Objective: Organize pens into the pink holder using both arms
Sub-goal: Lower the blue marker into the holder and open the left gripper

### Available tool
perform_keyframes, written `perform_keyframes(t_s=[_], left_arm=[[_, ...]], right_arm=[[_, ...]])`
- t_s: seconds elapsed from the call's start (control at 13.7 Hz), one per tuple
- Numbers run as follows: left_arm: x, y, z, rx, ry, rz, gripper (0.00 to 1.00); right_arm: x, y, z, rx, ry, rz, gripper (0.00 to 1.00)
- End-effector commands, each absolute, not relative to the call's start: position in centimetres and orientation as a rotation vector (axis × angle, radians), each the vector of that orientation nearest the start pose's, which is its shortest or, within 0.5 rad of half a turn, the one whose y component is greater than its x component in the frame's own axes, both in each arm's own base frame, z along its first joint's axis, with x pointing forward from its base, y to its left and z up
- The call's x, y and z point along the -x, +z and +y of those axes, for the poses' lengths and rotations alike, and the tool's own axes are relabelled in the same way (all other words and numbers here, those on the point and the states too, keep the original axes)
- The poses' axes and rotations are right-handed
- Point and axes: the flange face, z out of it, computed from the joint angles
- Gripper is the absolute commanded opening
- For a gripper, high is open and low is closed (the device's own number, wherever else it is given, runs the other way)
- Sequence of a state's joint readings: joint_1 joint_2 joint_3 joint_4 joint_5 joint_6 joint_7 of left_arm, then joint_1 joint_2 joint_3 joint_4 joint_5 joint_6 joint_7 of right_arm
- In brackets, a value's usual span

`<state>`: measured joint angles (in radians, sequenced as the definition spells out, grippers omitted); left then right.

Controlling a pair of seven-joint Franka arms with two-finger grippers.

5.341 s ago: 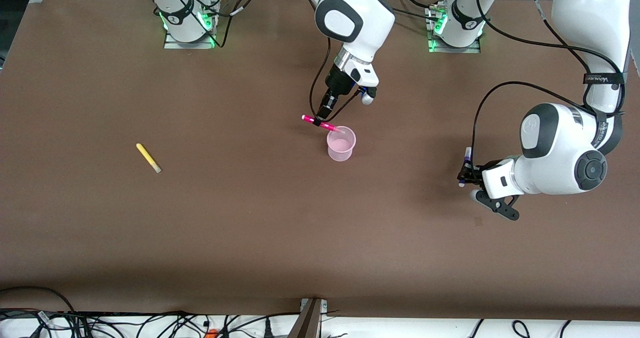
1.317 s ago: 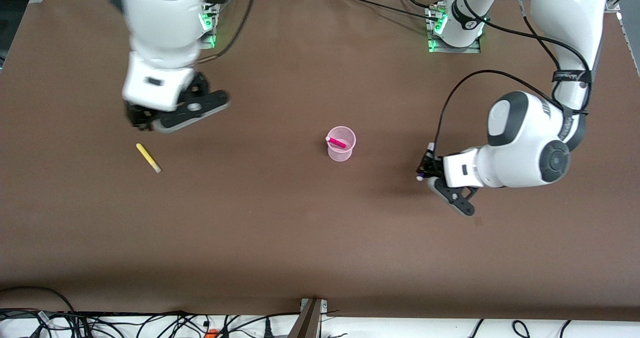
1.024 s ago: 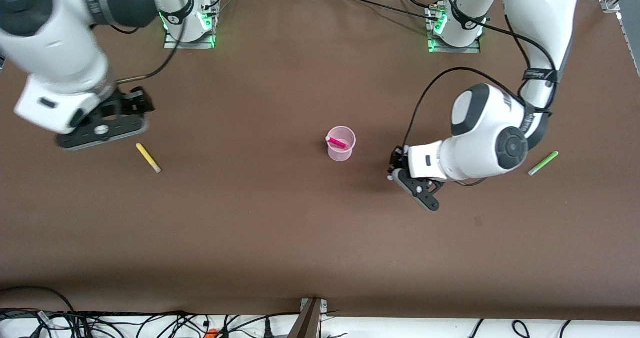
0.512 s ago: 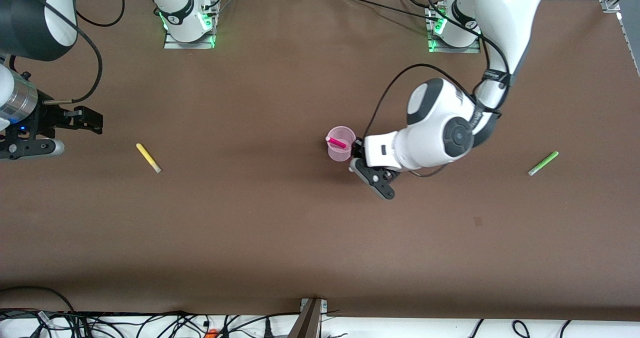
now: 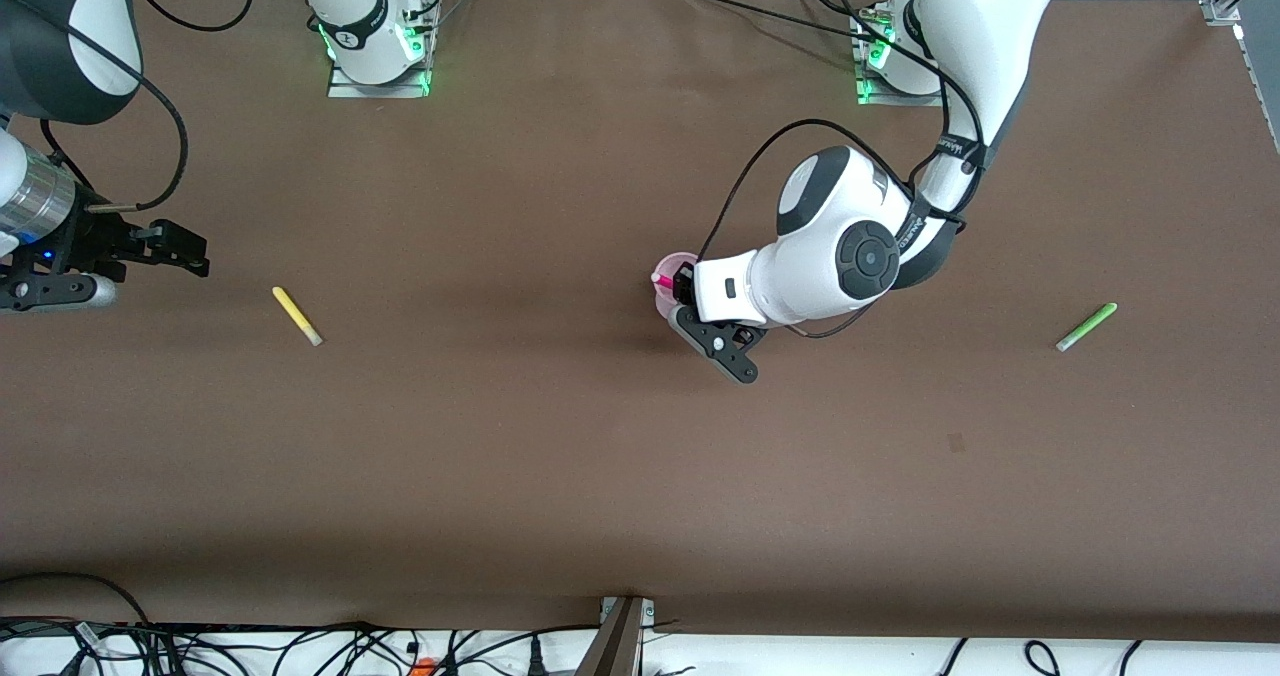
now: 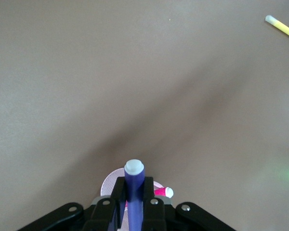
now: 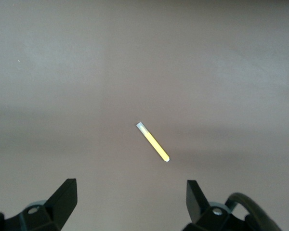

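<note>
The right gripper [image 5: 175,246] hangs over the tabletop [image 5: 500,456] close to the edge at the right arm's end, jaws spread wide with nothing between them; in the right wrist view both fingertips [image 7: 62,195] frame bare table, apart from the pen.

The yellow pen [image 5: 297,316] lies flat on the tabletop near that same end, roughly midway between the base-side edge and the camera-side edge – pale tip pointing toward the front camera. It is seen again in the right wrist view [image 7: 152,141] and, far off, in the left wrist view [image 6: 280,25].

The pink holder [image 5: 668,266] stands upright near the centre of the tabletop, mostly covered by the left arm's hand. The magenta-pink pen [image 5: 661,280] leans inside it, pale cap at the rim.

The left gripper [image 5: 687,291] is over the holder – jaws clamped on the dark purple-blue pen [image 6: 134,192], which points with its pale cap away from the wrist, directly above the cup's mouth [image 6: 111,182].

The light green pen [image 5: 1086,326] lies flat near the edge at the left arm's end, well apart from the holder
</note>
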<state>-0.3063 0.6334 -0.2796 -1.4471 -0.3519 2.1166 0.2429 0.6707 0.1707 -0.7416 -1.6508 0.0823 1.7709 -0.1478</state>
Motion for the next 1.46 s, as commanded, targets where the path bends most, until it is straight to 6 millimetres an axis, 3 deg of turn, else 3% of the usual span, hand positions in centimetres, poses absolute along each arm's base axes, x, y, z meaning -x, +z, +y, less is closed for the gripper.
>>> perform_keyframes(t_s=[0.0,0.59,0.66,0.88,1.02,1.39], left_arm=[[-60.8,32.4,-38.9,3.458,0.031,1.026,0.00],[-60.8,30.8,-39.5,3.467,0.005,0.982,0.00],[-60.6,30.1,-39.5,3.466,0.016,0.974,0.00],[-59.9,29.5,-39.9,3.436,0.018,1.004,0.00],[-59.5,29.3,-40.7,3.412,-0.005,1.033,0.00],[-58.8,28.6,-40.9,3.409,-0.033,1.027,0.00]], right_arm=[[-59.7,52.9,1.0,3.149,-0.003,-0.002,1.00],[-59.6,52.1,-1.1,3.113,-0.004,0.008,1.00],[-59.5,52.5,-1.1,3.123,-0.013,0.000,1.00],[-59.2,54.8,-1.4,3.118,-0.026,0.195,1.00],[-59.0,54.8,-1.8,3.093,0.003,0.290,1.00],[-59.1,55.8,-2.3,3.091,-0.024,0.293,1.00]])
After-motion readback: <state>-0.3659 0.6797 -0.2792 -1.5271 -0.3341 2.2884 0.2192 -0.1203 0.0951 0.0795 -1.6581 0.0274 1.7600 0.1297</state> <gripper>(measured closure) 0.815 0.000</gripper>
